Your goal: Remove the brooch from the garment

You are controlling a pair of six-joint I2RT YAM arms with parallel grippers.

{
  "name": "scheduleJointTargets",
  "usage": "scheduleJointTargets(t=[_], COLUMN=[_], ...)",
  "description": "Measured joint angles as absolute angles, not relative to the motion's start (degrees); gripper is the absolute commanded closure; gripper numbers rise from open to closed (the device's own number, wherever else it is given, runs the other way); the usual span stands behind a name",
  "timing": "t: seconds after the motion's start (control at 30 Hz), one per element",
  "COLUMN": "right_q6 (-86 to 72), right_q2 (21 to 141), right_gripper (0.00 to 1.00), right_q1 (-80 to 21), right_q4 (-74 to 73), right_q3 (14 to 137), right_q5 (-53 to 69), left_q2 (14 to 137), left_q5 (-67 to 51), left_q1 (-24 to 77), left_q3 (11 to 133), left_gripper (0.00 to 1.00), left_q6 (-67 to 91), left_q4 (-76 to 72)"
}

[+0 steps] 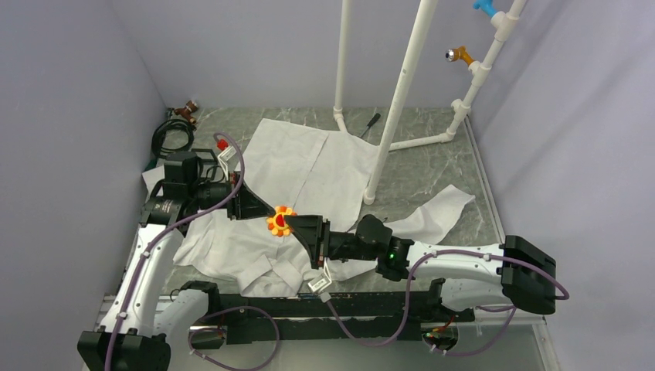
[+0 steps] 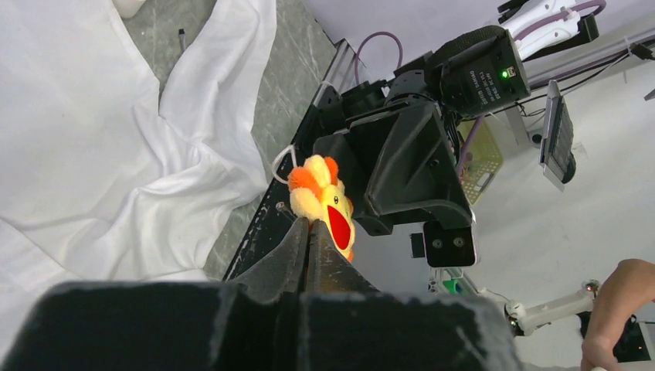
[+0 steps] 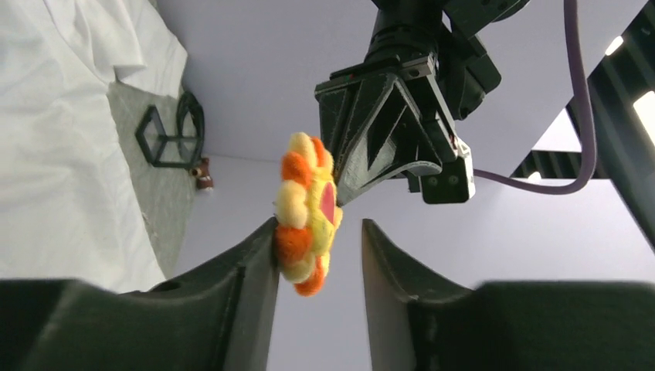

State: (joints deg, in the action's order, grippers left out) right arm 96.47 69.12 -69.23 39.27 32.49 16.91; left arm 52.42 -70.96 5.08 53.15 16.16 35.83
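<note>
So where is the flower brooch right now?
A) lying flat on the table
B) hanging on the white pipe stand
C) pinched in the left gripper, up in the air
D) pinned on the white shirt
C: the left gripper is shut on the edge of the brooch, with no part of the white shirt attached, and the right gripper is open around it.

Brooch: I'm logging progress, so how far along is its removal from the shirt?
Done, it seems: the brooch is held clear of the garment, no fabric clinging. In hand: the left gripper is shut on it and the right gripper stands open around it. Left: probably only a handover or setting it down.
</note>
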Motion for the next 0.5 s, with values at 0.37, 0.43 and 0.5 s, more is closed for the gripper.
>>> scheduleJointTargets(t=[0.37, 0.43, 0.5], right_q6=[89.6, 86.2, 80.2], right_q2=[64.7, 63.8, 63.8], right_gripper=[0.0, 0.0, 0.0], right_q1=[-69.4, -69.4, -69.0], right_q4=[27.5, 23.7, 18.3], right_q3=[34.6, 34.9, 36.6], right_q5=[6.2, 2.8, -0.8], left_q2=[50.7, 51.4, 52.6], left_q5=[-72.2, -72.2, -72.2], left_q1=[-4.5, -7.3, -9.8], left_q3=[51.2, 51.4, 51.9], left_gripper=[1.0, 1.0, 1.0], left_q6=[19.5, 17.7, 16.1], left_q4=[31.0, 32.1, 33.1])
